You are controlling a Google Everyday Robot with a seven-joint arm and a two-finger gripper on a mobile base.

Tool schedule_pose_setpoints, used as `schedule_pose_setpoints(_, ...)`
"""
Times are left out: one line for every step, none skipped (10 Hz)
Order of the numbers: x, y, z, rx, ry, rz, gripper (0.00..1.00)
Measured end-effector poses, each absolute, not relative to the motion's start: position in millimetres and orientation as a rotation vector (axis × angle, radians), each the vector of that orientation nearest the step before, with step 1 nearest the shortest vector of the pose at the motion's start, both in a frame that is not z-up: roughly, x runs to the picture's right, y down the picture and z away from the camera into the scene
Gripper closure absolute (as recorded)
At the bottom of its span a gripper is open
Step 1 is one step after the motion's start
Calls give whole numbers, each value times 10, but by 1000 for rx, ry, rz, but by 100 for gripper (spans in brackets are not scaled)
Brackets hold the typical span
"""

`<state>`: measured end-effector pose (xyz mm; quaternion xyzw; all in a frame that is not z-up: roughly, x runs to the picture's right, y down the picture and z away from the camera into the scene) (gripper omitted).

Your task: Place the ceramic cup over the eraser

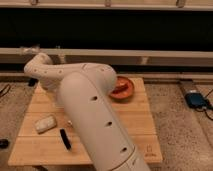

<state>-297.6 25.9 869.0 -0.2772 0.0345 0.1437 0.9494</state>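
the small narrow black oblong eraser (65, 139) lies bare on the light wooden slatted table (142, 125), in the table's 7 o'clock part. its long axis runs roughly from 11 o'clock to 5 o'clock. a pale whitish rectangular block (45, 123) sits near it at its 10 o'clock, apart from it. a shallow orange bowl (122, 88) stands well apart at the table's 1 o'clock.

the robot's bulky white arm (90, 115) rises from 6 o'clock and bends over the table's 10 o'clock corner. the gripper is hidden behind these links, somewhere over that far-left part, so i cannot tell whether it is wide, narrow or holding anything. the small white ceramic cup does not show either; it is most likely behind the arm too.

judging from this, the eraser lies toward 6 o'clock from where the gripper must be, nearer the table's front edge. the cup would have to travel that way and come down mouth first. the rim should land centred on the bar's middle, clear of both ends and of the pale block beside it.
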Motion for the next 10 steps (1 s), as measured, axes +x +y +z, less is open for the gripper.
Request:
schedule_pose_setpoints(-2958, 220, 8529, -578, 40, 305, 63)
schedule_pose_setpoints(-2915, 172, 8422, -578, 19, 310, 70)
schedule_pose_setpoints(-2800, 88, 8232, -573, -18, 318, 83)
schedule_pose_setpoints(-2721, 59, 8126, -573, -38, 323, 91)
schedule_pose_setpoints(-2637, 34, 7994, -572, -61, 327, 98)
schedule_pose_setpoints(-2578, 15, 7880, -573, -85, 331, 100)
schedule_pose_setpoints(-2472, -4, 7649, -576, -138, 334, 100)
schedule_pose_setpoints(-2387, -1, 7513, -576, -165, 333, 100)
schedule_pose_setpoints(-2308, 26, 7342, -567, -198, 319, 100)
schedule_pose_setpoints(-2237, 99, 7164, -557, -229, 296, 100)
